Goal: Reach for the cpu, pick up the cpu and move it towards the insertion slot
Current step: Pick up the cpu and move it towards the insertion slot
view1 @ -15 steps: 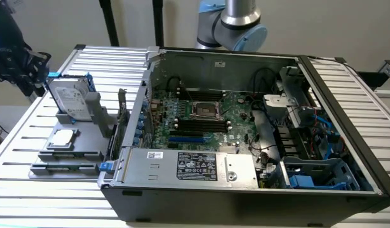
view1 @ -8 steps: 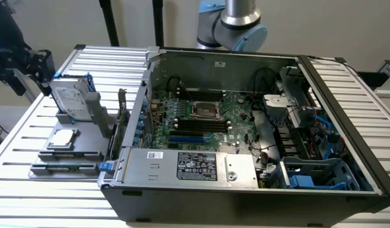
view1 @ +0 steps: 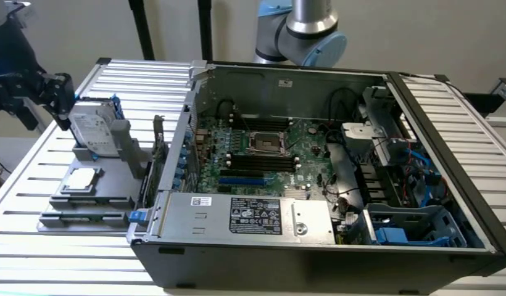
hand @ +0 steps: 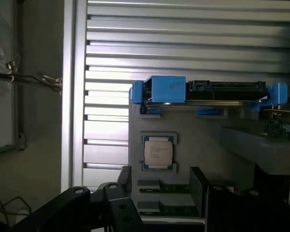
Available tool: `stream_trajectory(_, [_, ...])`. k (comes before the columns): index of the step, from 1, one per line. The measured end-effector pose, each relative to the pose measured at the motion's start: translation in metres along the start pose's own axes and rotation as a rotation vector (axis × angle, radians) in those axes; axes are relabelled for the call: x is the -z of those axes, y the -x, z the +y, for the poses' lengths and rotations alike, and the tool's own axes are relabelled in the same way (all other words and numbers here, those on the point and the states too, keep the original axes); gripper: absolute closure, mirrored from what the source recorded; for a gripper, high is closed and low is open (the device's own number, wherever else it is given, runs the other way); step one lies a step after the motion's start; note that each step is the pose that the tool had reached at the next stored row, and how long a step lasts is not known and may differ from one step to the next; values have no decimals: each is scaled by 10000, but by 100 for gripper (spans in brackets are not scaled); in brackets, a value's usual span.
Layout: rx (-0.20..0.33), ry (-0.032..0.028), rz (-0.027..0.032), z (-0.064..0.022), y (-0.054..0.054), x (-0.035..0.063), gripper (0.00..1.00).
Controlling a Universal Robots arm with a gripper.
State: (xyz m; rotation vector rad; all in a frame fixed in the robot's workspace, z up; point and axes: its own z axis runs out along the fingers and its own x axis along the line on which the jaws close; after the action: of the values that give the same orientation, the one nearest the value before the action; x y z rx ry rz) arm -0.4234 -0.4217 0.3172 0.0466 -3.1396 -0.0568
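The cpu (view1: pixel 80 179) (hand: pixel 158 152), a small flat square with a silver-grey top, lies in a grey holder (view1: pixel 72 203) on the slatted table, at the exterior view's left outside the computer case. My gripper (view1: pixel 60 102) (hand: pixel 160 187) hangs in the air above and behind the holder, well clear of the cpu. Its dark fingers (hand: pixel 198 181) stand apart with nothing between them, so it is open. The insertion slot (view1: pixel 265 143), a shiny metal frame with a dark centre, sits on the green board inside the open case.
An upright silver hard drive (view1: pixel 92 126) (hand: pixel 208 89) in a blue-edged bracket stands just beyond the cpu on the same holder. The open case's wall (view1: pixel 166 154) rises between the holder and the board. Black memory slots (view1: pixel 261 163) flank the socket. Cables and a drive cage (view1: pixel 410 225) crowd the case's right.
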Motion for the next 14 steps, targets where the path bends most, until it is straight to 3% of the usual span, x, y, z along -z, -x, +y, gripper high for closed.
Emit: stream_trajectory(14, [0,0,0,-10,29,-255,40])
